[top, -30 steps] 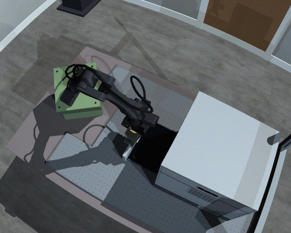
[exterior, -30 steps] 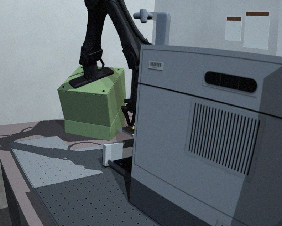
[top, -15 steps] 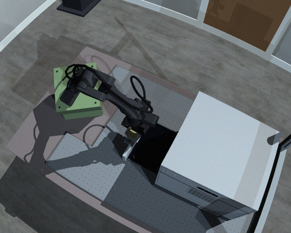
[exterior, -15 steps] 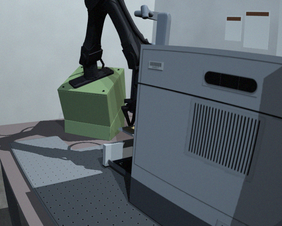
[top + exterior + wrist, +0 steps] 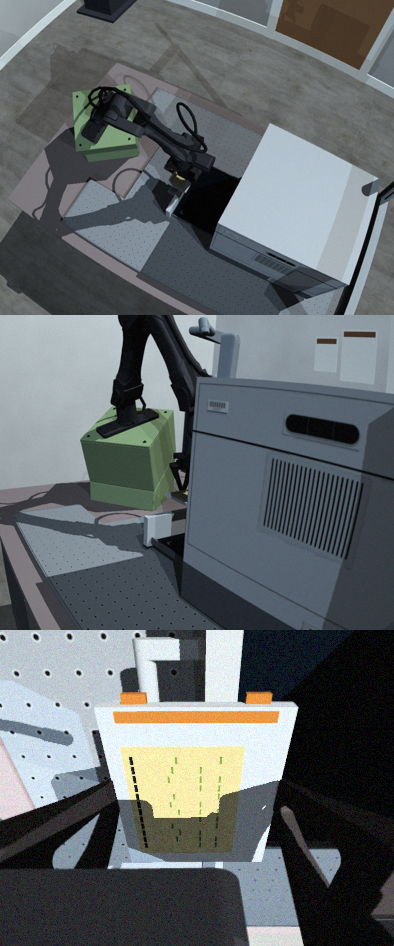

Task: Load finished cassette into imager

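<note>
My gripper is shut on the cassette FINISHED, a white plate with a yellow gel window and an orange stripe. I hold it level just above the white front panel of the gel imager's open drawer. The dark glass of the drawer lies to the right of the cassette. A small white corner mark shows in the top view. The imager IM is a big grey-white box.
The arm stands on a green block at the back left. The drawer's handle post rises beyond the cassette. A perforated grey board covers the table around the imager.
</note>
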You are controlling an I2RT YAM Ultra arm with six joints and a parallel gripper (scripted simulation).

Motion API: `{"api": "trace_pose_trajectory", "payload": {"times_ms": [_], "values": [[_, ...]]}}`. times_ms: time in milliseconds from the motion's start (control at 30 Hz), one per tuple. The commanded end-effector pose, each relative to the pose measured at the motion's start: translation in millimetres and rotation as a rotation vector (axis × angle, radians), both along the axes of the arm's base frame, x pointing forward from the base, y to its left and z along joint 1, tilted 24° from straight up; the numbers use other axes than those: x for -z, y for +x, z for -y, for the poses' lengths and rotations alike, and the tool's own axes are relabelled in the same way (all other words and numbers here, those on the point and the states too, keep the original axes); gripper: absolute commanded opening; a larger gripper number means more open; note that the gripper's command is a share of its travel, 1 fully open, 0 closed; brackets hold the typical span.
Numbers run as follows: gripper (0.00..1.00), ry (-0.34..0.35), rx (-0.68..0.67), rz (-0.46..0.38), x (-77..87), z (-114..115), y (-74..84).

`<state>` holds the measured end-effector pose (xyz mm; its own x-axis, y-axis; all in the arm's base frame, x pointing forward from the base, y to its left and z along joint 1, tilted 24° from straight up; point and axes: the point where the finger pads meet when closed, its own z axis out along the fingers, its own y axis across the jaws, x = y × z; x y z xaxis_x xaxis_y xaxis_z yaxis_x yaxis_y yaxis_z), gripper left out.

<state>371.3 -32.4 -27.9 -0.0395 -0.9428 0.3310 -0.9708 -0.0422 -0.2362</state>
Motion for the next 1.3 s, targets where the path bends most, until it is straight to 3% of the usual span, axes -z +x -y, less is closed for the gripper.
{"api": "trace_pose_trajectory", "payload": {"times_ms": [0, 1267], "values": [[0.0, 0.016, -0.017, 0.018, -9.1, -7, 11.5], [0.0, 0.015, -0.016, 0.012, -13.8, -7, 52.2]]}}
